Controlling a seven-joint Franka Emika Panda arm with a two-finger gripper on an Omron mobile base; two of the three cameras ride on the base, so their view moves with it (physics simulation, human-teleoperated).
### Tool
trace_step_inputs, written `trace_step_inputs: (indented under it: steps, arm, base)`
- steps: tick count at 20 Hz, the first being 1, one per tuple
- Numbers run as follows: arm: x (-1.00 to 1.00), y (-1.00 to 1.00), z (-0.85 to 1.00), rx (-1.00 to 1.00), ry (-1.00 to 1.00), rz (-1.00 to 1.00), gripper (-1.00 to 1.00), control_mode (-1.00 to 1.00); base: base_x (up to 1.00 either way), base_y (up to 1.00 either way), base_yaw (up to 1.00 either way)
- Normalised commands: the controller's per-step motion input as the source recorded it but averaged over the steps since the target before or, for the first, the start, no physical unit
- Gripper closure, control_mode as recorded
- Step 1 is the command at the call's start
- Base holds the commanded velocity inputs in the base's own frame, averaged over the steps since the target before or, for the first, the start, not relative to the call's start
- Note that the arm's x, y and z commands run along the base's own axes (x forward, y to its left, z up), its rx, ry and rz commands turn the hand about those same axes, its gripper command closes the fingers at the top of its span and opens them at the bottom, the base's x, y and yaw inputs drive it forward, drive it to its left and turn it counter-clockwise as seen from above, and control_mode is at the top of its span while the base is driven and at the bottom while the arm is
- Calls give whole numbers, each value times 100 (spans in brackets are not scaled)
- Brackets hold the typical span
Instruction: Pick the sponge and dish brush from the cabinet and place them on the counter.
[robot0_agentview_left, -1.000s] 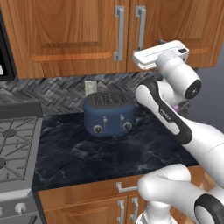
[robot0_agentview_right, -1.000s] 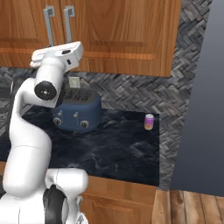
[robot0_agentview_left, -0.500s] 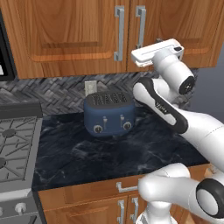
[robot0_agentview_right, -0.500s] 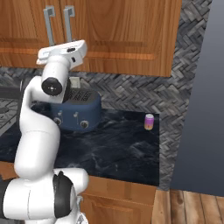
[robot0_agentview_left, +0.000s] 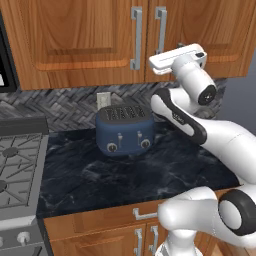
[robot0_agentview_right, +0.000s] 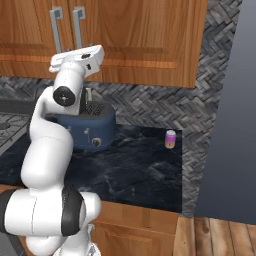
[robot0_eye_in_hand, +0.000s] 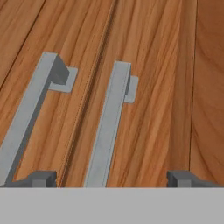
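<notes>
Wide open and holding nothing, the gripper (robot0_eye_in_hand: 111, 178) faces the closed doors of the cabinet (robot0_agentview_left: 75, 40), its two dark fingertips (robot0_eye_in_hand: 41, 178) spread far apart at the bottom of the hand view. Between those tips stands the right-hand door handle (robot0_eye_in_hand: 107, 131), a flat silver bar running up the wood, not touched by either tip. The left-hand door handle (robot0_eye_in_hand: 26, 118) sits just beside it, across the seam where the two doors meet. From the left base view, the white hand (robot0_agentview_left: 177, 55) is raised to the lower edge of the cabinet, just beside the pair of vertical bars. Both doors are shut, so the sponge and the dish brush cannot be seen. Down below, the dark marbled counter (robot0_agentview_left: 150, 175) carries a blue toaster (robot0_agentview_left: 124, 129) against the herringbone backsplash (robot0_agentview_right: 150, 107). Over in the right base view, a small purple-and-cream jar (robot0_agentview_right: 171, 139) stands well apart from the toaster, near the counter's far end. A grey stove top (robot0_agentview_left: 17, 165) adjoins the counter on the left.
</notes>
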Motion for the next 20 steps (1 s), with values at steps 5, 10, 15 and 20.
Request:
trace_step_inputs:
  steps: [5,10,15,20]
  arm:
    - [11,6,0,0,0,-4,-100,-100]
    - [12,9,2,0,0,-3,-100,-100]
    - [13,5,1,0,0,-2,-100,-100]
    - [22,1,0,0,0,-1,-100,-100]
  base:
    - [0,0,0]
    - [0,0,0]
    - [0,0,0]
    - [0,0,0]
